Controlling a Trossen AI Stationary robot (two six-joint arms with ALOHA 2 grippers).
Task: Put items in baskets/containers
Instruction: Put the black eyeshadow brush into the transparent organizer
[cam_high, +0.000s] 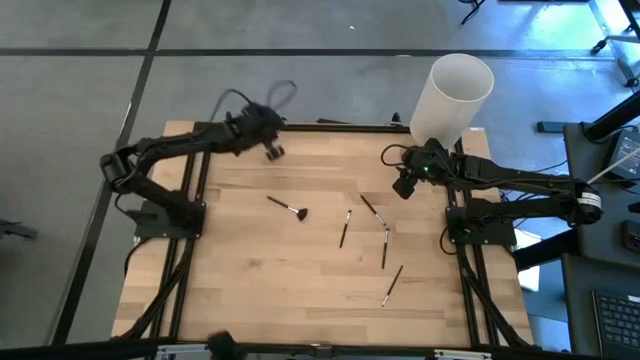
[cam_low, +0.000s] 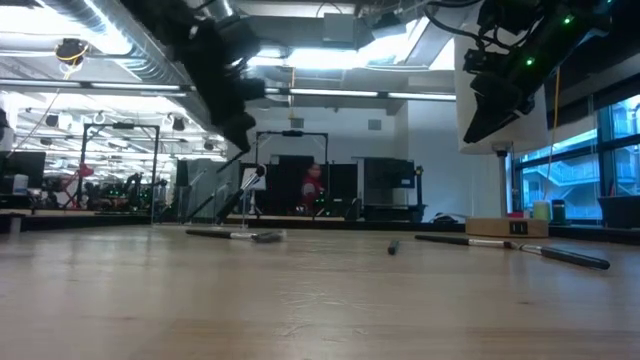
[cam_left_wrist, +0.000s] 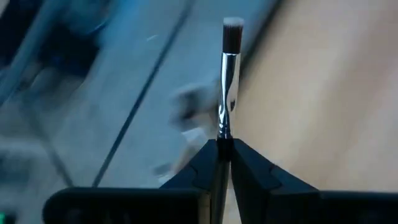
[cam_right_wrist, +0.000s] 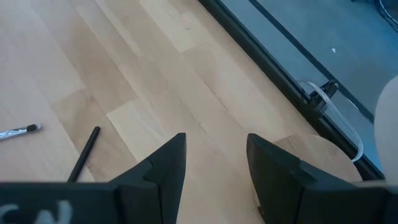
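Wooden table (cam_high: 250, 260): left gripper (cam_left_wrist: 224, 144) pinches a brush (cam_left_wrist: 227, 74), handle hidden; right gripper (cam_right_wrist: 214, 158) gapes.

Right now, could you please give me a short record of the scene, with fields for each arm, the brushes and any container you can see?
left pincer: shut on a makeup brush, held above the table's far left part
right pincer: open, empty, above the table's far right part, beside the white cylinder
loose brushes: about five on the wooden table, centre to right; one wide-headed brush lies left of the others
clear cups: none visible
white cylinder: upright at the far right corner
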